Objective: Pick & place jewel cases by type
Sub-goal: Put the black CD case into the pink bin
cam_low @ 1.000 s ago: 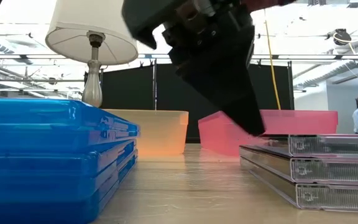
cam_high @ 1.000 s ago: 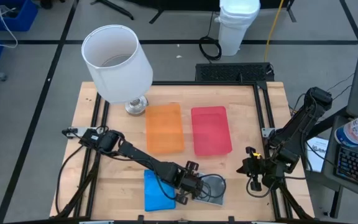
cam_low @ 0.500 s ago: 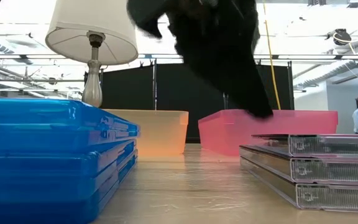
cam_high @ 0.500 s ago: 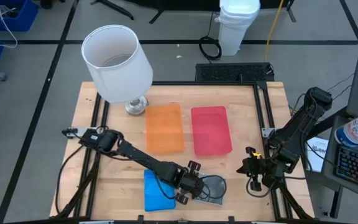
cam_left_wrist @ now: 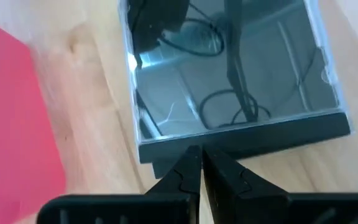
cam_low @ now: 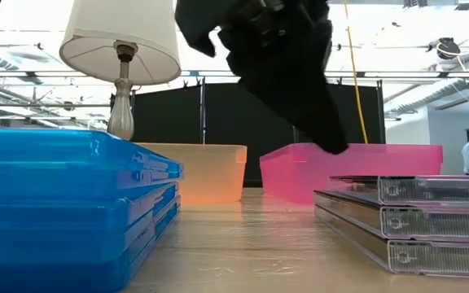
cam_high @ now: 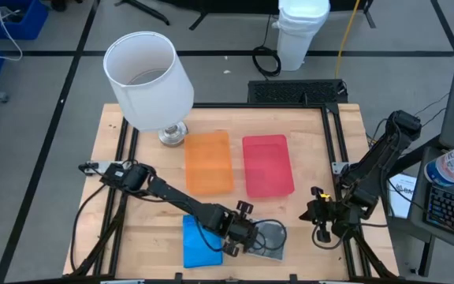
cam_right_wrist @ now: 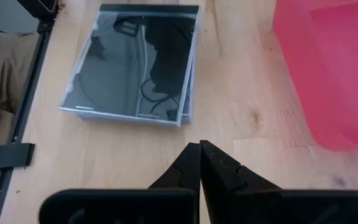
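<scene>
Jewel cases lay in two stacks at the bottom centre of the high view: a blue stack [cam_high: 200, 242] and, just to its right, a clear stack with dark insides [cam_high: 268, 241], both on the wooden surface [cam_high: 306, 146]. The left hand [cam_high: 247, 236] hung over the near edge of the clear stack; in the left wrist view its two dark fingers [cam_left_wrist: 185, 175] were pressed almost together, tips meeting just at the black spine of the top clear case [cam_left_wrist: 229, 81], with nothing held between them. Whether the tips actually touched that spine could not be told. In the low view the left arm filled the upper middle as a dark mass, above the gap between the blue stack at lower left and the clear stack at lower right. The right hand [cam_high: 318, 214] waited at the lower right of the high view, near the surface's edge, well apart from the cases; its fingers [cam_right_wrist: 194, 163] were closed tight on nothing. Beyond the stacks, at the centre of the high view, an orange tray [cam_high: 208, 162] and a red tray [cam_high: 267, 164] sat side by side, with a white-shaded lamp [cam_high: 148, 79] at upper left.
</scene>
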`<state>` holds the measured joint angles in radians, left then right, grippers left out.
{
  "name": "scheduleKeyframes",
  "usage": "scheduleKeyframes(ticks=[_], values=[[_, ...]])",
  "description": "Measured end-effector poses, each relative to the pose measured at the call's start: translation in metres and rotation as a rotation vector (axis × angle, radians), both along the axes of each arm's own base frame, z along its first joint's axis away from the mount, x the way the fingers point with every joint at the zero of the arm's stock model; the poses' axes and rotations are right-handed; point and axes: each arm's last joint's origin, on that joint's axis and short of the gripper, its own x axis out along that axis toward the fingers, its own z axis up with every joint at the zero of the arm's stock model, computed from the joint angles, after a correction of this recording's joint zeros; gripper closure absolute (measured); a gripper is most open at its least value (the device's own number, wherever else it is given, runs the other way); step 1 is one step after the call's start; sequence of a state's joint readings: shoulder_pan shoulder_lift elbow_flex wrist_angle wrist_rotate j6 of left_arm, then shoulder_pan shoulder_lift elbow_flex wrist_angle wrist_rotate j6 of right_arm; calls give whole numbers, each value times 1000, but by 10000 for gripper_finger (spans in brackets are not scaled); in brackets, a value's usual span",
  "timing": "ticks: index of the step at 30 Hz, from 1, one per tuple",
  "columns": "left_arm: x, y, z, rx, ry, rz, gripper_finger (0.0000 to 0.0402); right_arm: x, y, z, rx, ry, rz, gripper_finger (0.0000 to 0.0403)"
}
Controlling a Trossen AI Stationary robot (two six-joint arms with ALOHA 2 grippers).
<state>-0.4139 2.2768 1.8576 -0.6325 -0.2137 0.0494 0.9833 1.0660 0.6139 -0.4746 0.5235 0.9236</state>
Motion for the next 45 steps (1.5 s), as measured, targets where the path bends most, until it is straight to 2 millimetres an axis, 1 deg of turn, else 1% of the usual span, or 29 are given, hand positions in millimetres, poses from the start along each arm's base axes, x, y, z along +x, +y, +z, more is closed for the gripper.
scheduleKeyframes(ticks=[4, 8, 15, 23, 29, 33, 36, 40, 43, 45], values=[[-1, 4, -1, 7, 23, 8, 376, -2, -2, -8, 0, 7, -4, 403], [3, 6, -6, 2, 16, 16, 376, -3, -4, -13, -1, 8, -3, 403], [6, 11, -16, 13, 44, 25, 376, -3, -3, -13, 29, 25, -15, 403], [8, 12, -22, 25, 40, 13, 376, -3, -2, -13, 60, 46, -7, 403], [8, 11, -22, 46, 36, 5, 376, -5, -1, -14, 153, 119, -33, 403], [6, 10, -15, 115, 6, 4, 376, -5, 0, -15, 181, 148, -35, 401], [4, 10, -1, 152, -37, 3, 376, -4, -1, -15, 186, 145, -54, 385], [2, 8, 19, 140, -90, -15, 376, 1, -4, -14, 206, 139, -101, 340], [0, -4, 29, 88, -149, -45, 376, 7, -8, -14, 236, 159, -125, 303], [-2, -19, 33, 15, -191, -100, 376, 11, -11, -15, 252, 164, -141, 282]])
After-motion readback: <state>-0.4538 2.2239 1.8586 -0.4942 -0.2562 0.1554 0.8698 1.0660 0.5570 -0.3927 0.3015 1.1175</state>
